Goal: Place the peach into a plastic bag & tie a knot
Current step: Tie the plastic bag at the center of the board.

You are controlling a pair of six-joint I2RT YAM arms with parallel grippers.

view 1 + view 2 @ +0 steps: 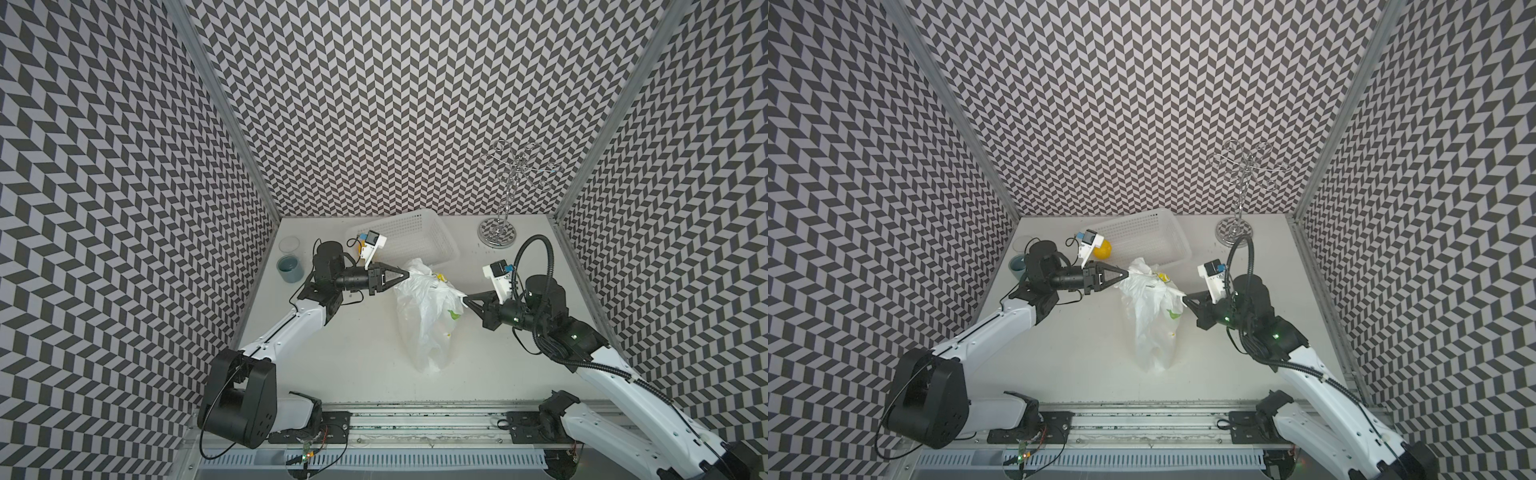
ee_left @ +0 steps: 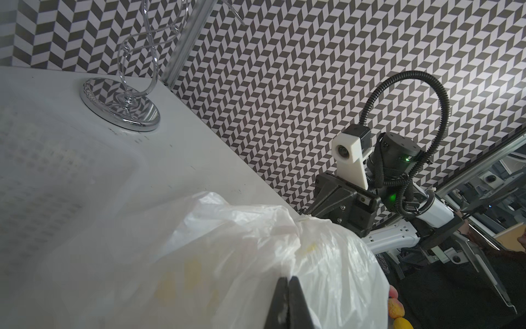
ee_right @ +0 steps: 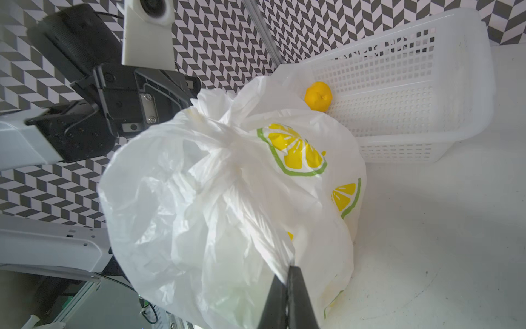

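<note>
The plastic bag (image 1: 424, 324) stands mid-table, white with lemon prints, in both top views (image 1: 1154, 328). Its handle strips are twisted together at the top (image 3: 227, 148). My left gripper (image 1: 409, 273) is shut on one strip from the left, with thin plastic pinched at its tips (image 2: 289, 279). From the right, my right gripper (image 1: 465, 297) is shut on the other strip (image 3: 288, 269). The peach does not show on the table. Small orange-pink fruit (image 2: 481, 309) shows past the bag in the left wrist view; I cannot tell whether it is the peach.
A white perforated basket (image 1: 415, 237) stands behind the bag with a yellow fruit (image 1: 1102, 249) in it. A chrome wire stand (image 1: 496, 237) is at the back right. A blue cup (image 1: 289, 268) and a clear round lid are back left.
</note>
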